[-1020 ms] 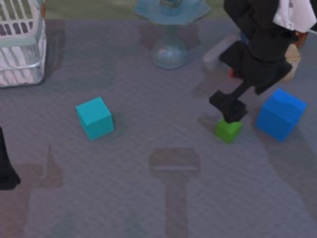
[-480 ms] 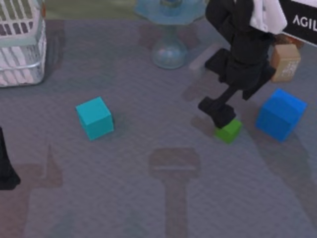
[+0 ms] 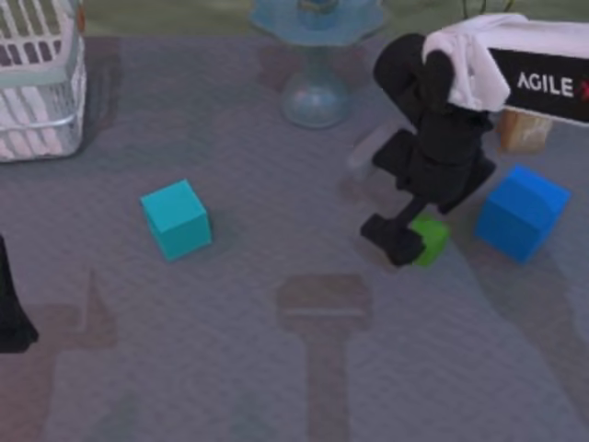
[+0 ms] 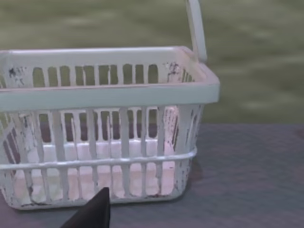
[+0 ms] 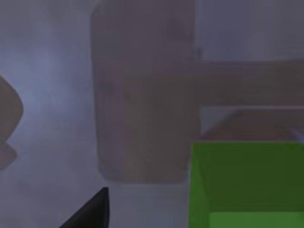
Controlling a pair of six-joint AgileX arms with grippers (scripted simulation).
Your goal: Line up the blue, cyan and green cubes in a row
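Green cube (image 3: 432, 238): sitting just left of blue cube (image 3: 522, 211), right gripper (image 3: 398, 241) overlapping it; finger state indiscernible. Cyan cube (image 3: 176, 218): resting well apart at left. Left gripper (image 3: 13, 318): idling at left edge.

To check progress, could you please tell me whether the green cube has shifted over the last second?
No. The green cube sits as before, just left of the blue cube; only the right tool slid leftward over it.

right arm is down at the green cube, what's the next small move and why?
Probably close the right gripper on the green cube once centred; whether its fingers are open, I can't tell. The cube sits on the table beside the blue cube, far from the cyan cube, so no row yet. The left arm stays parked at the table's left edge.
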